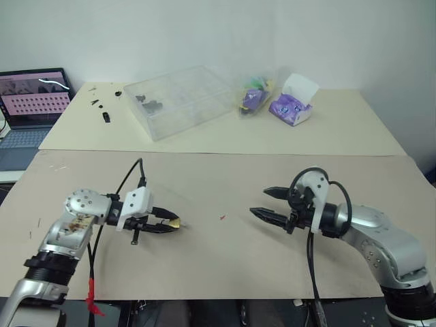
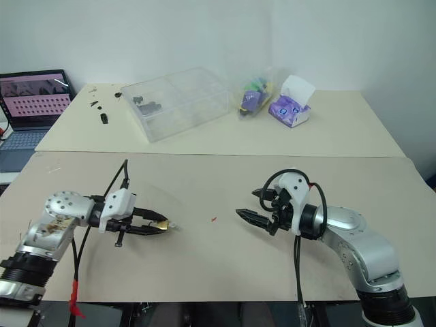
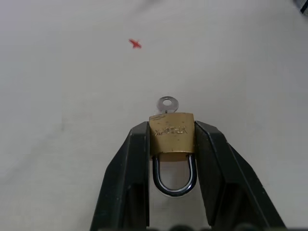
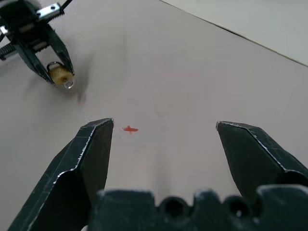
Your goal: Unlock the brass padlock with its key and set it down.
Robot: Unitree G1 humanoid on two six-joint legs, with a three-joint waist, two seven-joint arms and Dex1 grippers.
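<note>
Small brass padlock (image 3: 172, 133): yellow-gold metal body, dull sheen, faint stamped lettering; thin U-shaped shackle polished silver steel, glossy. Small silver metal key (image 3: 167, 103), round holed head at padlock's 12 o'clock, shiny. Black gripper fingers (image 3: 126, 183): matt hard plastic, smooth. Beige tabletop (image 1: 225, 266): matt, smooth. Clear plastic box (image 1: 178, 100): glossy, transparent.

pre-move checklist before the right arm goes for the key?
1. Left gripper shut on the brass padlock: ok.
2. Padlock off the table: ok.
3. Key seated in the padlock, bow pointing away from the left jaws: ok.
4. Right gripper open, nothing between its jaws: ok.
5. Right gripper pointing toward the padlock, apart from it: ok.
6. Shackle released: no.
</note>
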